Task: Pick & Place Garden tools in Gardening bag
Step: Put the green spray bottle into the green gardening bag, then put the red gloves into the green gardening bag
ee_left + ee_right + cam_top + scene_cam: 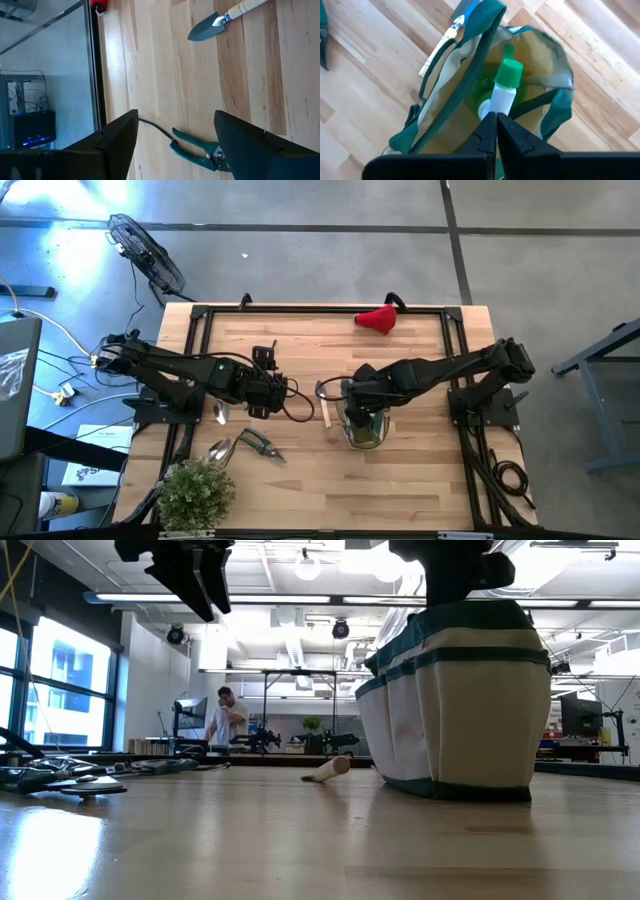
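The gardening bag is a cream fabric tote with teal-green trim, standing upright at the table's middle; it also shows in the low view. A spray bottle with a green cap stands tilted inside it. My right gripper is shut just above the bag's mouth. My left gripper is open and empty, hanging above the table left of the bag. A wooden-handled trowel lies beside the bag. Teal-handled pruners and silver scoops lie near the front left. A red piece lies at the far edge. My right gripper points down into the bag's mouth, its shut fingertips right at the spray bottle's white neck. I cannot tell whether they touch it; the fingers themselves hide that spot.
A bushy potted plant stands at the front left corner. A black frame rail runs around the table top. The trowel's handle lies close to the bag's left side. A person stands in the room far behind the table.
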You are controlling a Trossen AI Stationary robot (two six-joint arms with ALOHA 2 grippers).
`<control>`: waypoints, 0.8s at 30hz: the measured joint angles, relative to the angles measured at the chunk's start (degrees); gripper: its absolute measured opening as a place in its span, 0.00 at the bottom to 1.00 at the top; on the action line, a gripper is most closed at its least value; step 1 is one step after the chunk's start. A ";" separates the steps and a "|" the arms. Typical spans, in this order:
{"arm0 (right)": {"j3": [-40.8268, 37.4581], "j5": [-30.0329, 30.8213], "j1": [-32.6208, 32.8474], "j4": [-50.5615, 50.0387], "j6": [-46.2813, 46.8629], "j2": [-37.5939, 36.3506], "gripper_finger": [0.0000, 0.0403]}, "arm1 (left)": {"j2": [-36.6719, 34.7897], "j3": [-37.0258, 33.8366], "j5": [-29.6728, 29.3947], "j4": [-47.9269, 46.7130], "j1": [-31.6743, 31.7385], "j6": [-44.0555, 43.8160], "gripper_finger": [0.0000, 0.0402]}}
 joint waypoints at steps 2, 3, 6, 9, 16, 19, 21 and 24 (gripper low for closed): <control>0.00 0.35 -0.53 0.11 -0.82 0.00 0.01 | 0.00 0.00 0.00 0.00 0.00 -0.02 0.63; 0.00 0.63 -0.85 0.11 -1.14 0.00 0.01 | 0.00 0.00 0.00 0.00 0.00 0.00 0.63; 0.00 1.23 -1.81 0.11 -1.91 0.00 0.01 | 0.00 0.00 0.00 0.00 0.00 0.00 0.63; 0.00 1.23 -2.76 0.13 -2.88 0.00 0.01 | 0.00 0.00 0.00 0.00 0.00 0.00 0.63; 0.00 1.71 -5.03 0.52 -5.32 0.00 0.01 | 0.00 0.00 0.00 0.00 0.00 0.00 0.63; 0.00 2.53 -6.04 2.70 -7.87 0.00 0.01 | 0.00 0.00 0.00 0.02 0.00 0.03 0.63; 0.00 4.64 -6.55 4.32 -9.83 0.00 0.01 | 0.00 0.00 0.00 0.02 0.00 0.03 0.63; 0.00 6.72 -7.39 5.99 -13.04 0.00 0.01 | 0.00 0.00 0.00 0.00 0.00 0.03 0.63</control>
